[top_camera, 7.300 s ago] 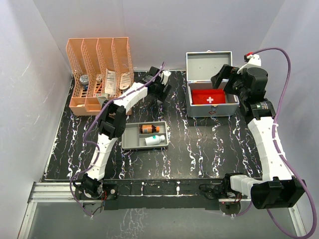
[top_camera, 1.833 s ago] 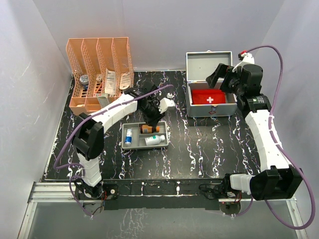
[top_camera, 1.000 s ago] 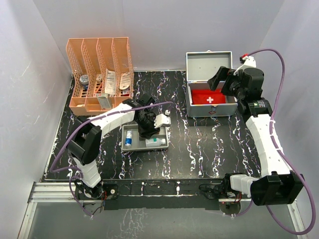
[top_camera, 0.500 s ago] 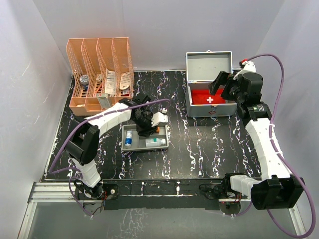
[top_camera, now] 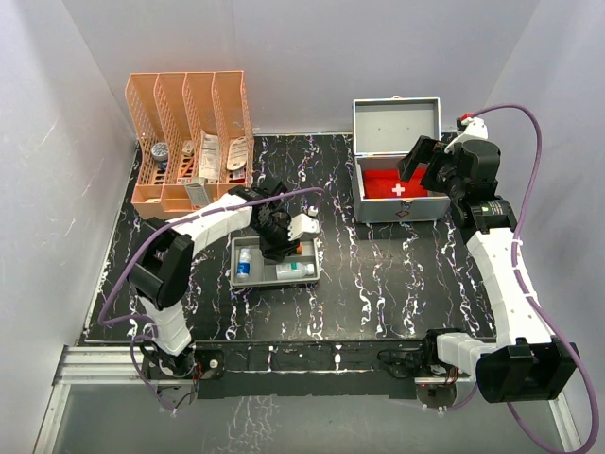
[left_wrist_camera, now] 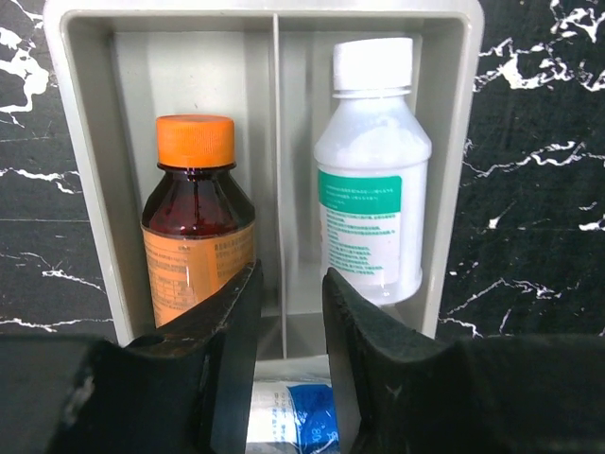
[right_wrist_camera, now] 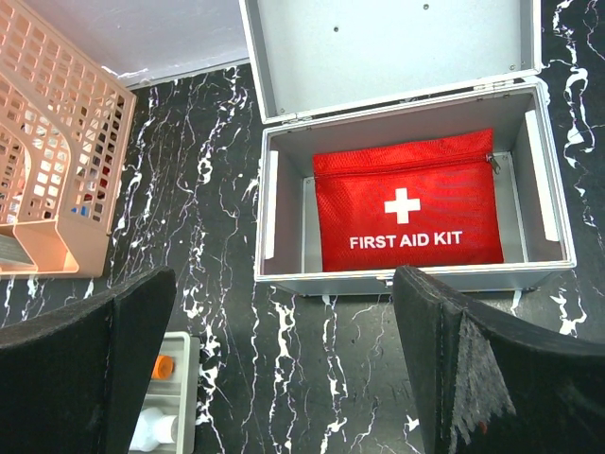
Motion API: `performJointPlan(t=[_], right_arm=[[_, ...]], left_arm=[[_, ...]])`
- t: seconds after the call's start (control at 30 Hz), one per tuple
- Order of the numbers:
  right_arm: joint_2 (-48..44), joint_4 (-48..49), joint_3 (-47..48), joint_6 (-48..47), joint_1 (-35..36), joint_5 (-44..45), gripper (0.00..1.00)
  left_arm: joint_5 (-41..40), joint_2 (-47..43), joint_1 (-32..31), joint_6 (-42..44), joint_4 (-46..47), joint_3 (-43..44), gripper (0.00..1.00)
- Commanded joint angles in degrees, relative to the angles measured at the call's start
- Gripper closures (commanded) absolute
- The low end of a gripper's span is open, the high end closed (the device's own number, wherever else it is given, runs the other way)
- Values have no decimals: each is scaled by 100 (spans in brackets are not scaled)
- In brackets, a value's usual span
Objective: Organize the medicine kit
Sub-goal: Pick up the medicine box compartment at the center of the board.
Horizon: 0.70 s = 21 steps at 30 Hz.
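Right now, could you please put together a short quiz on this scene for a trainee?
1. True or false: the lid of the medicine kit stands open.
2. What lies inside the kit? A) a red first-aid pouch B) a blue box C) nothing
3. What colour is the cap of the brown bottle in the grey tray?

Key: 1 true; 2 A; 3 orange.
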Motion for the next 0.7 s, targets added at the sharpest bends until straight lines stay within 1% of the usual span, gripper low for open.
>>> performJointPlan(t=[0.0, 0.47, 0.67], right_arm=[[-161, 111, 114, -33, -25, 70, 2], [-231, 0, 146, -80, -25, 122, 2], [-283, -104, 175, -87, -25, 130, 2]], left_arm=[[69, 139, 25, -74, 108, 239, 70], [133, 316, 14, -247, 13, 195, 70], [72, 359, 5, -382, 243, -64, 69]])
